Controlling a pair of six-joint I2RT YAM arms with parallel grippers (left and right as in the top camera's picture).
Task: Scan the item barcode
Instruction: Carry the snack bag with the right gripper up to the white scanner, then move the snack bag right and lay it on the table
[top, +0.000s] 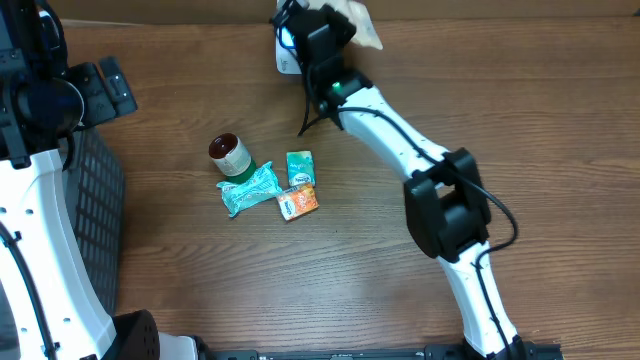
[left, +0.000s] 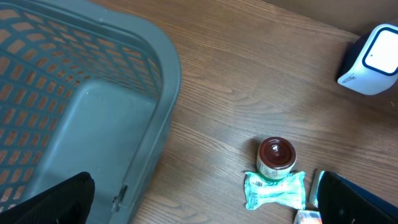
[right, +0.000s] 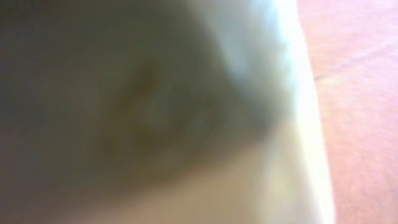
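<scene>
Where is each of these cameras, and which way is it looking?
Overhead: above the table, looking straight down; both arms show, the left arm by the basket, the right arm reaching to the scanner.
Left wrist: on the left arm, looking down past its open fingers at basket, jar and scanner.
Right wrist: pressed close to a pale item, all blur, table strip at right; no fingers visible.
Shared: overhead and left wrist both show basket, jar, scanner.

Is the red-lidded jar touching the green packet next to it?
Touching. The left wrist view shows the jar pressed against the green packet at its upper edge, with no gap between them.
</scene>
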